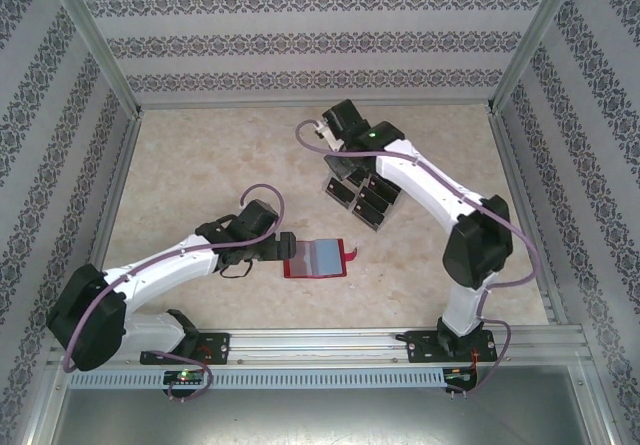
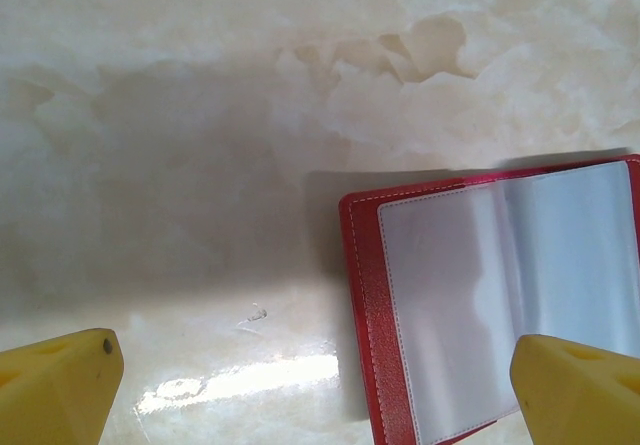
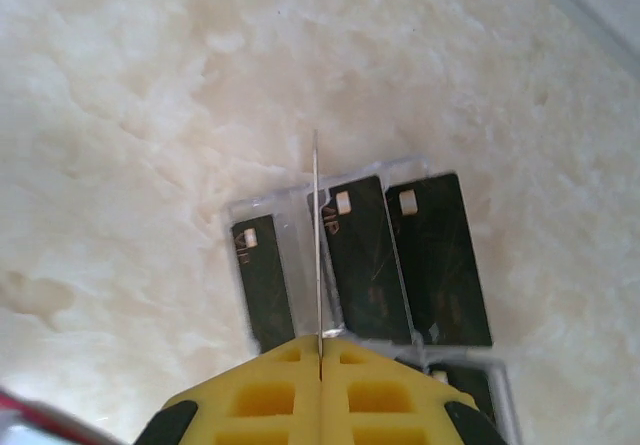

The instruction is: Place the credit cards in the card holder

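Note:
The dark-red card holder (image 1: 316,258) lies open on the table, its grey-blue clear pockets (image 2: 500,295) facing up and its snap tab to the right. My left gripper (image 1: 283,248) hovers at its left edge, open; one yellow finger (image 2: 60,385) is over bare table and the other (image 2: 580,390) over the pockets. My right gripper (image 3: 320,350) is shut on one credit card (image 3: 317,235), seen edge-on as a thin line. It hangs over the other black credit cards (image 3: 368,260), which lie in a clear tray (image 3: 290,205).
The clear plastic tray (image 1: 362,197) with several black cards sits right of centre, under the right arm. Metal frame posts and patterned walls close in the marble table (image 1: 200,165) on three sides. A red corner of the card holder (image 3: 20,410) shows in the right wrist view.

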### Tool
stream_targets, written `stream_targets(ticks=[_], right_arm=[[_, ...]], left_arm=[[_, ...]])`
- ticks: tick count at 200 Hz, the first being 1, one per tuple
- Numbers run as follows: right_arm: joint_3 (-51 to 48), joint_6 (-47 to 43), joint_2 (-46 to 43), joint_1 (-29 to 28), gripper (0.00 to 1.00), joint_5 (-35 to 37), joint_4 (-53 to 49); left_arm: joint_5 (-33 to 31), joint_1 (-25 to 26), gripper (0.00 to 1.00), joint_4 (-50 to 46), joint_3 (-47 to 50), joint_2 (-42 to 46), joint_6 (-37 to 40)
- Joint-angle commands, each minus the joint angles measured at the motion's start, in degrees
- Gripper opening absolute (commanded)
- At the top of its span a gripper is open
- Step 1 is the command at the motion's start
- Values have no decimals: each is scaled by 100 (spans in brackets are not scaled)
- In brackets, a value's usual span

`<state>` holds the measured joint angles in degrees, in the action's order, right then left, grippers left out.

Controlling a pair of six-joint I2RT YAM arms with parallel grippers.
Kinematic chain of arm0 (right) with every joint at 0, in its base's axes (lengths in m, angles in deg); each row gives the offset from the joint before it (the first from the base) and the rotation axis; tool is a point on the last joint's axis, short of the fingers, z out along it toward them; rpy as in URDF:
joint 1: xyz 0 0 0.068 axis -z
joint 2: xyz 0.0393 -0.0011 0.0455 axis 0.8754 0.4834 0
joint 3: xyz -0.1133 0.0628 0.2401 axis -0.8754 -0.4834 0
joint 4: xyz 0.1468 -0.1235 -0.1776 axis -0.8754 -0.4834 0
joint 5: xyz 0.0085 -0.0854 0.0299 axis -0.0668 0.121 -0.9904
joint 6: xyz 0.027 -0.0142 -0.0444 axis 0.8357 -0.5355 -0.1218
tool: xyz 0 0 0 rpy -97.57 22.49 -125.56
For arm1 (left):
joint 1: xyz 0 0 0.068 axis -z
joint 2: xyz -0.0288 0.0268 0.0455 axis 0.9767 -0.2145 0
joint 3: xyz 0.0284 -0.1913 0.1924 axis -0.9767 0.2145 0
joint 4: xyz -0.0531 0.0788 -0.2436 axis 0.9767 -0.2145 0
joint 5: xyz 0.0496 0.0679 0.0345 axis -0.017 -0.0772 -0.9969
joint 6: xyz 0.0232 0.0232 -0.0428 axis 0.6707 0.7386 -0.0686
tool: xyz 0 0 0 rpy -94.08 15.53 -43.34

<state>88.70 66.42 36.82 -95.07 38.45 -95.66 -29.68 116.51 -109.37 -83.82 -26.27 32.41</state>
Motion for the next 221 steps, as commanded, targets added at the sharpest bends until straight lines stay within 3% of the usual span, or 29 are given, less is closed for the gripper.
stream_targets(ticks=[1, 37, 91, 145, 183, 221], right_arm=[[-698, 1161, -785, 38, 0, -780, 105], [-2924, 2991, -2069, 340, 0, -2477, 1560], [-5334, 4854, -3054, 158, 0, -3159, 3490], [-6193, 5747, -2858, -276, 0, -3300, 5005], [-6129, 5797, -2380, -502, 0, -3304, 5395], [-6156, 5812, -2012, -617, 0, -3353, 5722]], left_arm=[[131, -31, 100, -217, -326, -159, 307], [146, 104, 100, -496, -601, -540, 670], [-22, 562, 100, -623, -759, -1159, 859], [-390, 778, 100, -736, -642, -1464, 818], [-927, 780, 100, -1015, -514, -1496, 496], [-981, 778, 100, -974, -336, -1501, 325]])
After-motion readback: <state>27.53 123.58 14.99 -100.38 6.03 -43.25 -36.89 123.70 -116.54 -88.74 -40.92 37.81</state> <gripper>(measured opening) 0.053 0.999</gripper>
